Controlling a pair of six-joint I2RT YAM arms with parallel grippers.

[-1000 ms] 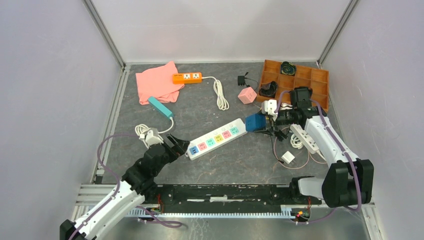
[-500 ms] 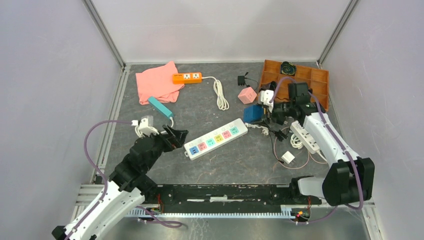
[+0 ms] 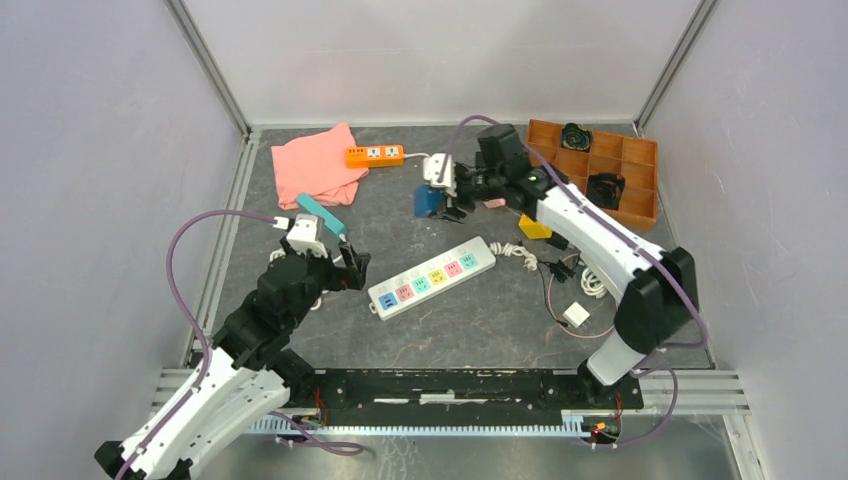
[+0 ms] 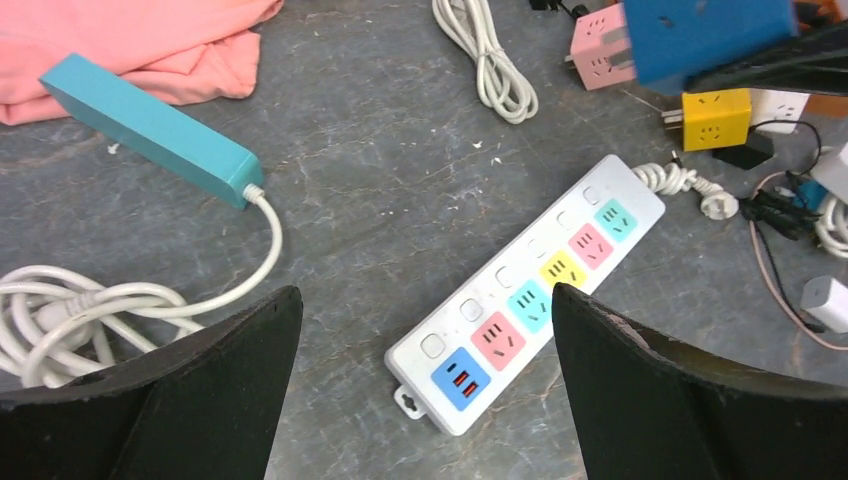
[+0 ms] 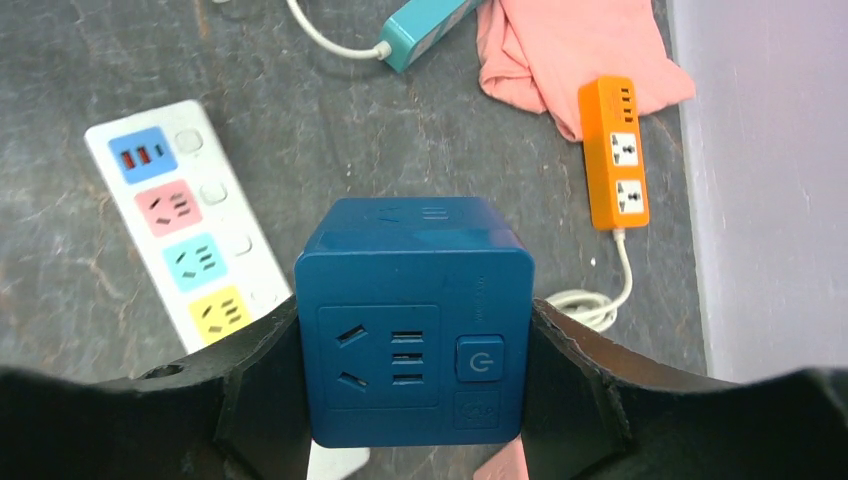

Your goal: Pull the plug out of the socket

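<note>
Along the left edge, a pink cloth [image 3: 315, 165] and a teal power strip [image 3: 320, 213] lie close to the side rail, so there is little spare room there. The left hand [image 3: 345, 270] hangs just left of the socket [image 3: 432, 277], its jaws spread wide with nothing between them. A coiled white cord [image 4: 70, 300] lies under it.

The socket lies slanted across the middle of the worktop [image 3: 470, 325]. There is bare grey surface on its near side all the way to the front rail, and more open surface behind it. None of its pastel outlets has anything plugged in.

Beyond it, near the orange power strip [image 3: 375, 155], the right hand [image 3: 445, 195] grips the blue cube plug [image 3: 430, 200] by two opposite sides, held up off the worktop and well apart from the socket. To the right are a yellow cube [image 3: 533, 228], loose cables and the orange tray [image 3: 640, 160], which crowd that corner.

A second ago the blue cube plug was already held in the air near the socket's right end. It has since been carried toward the far middle. The left hand, then at the socket's near-left end, has drawn back. The socket has barely shifted.
</note>
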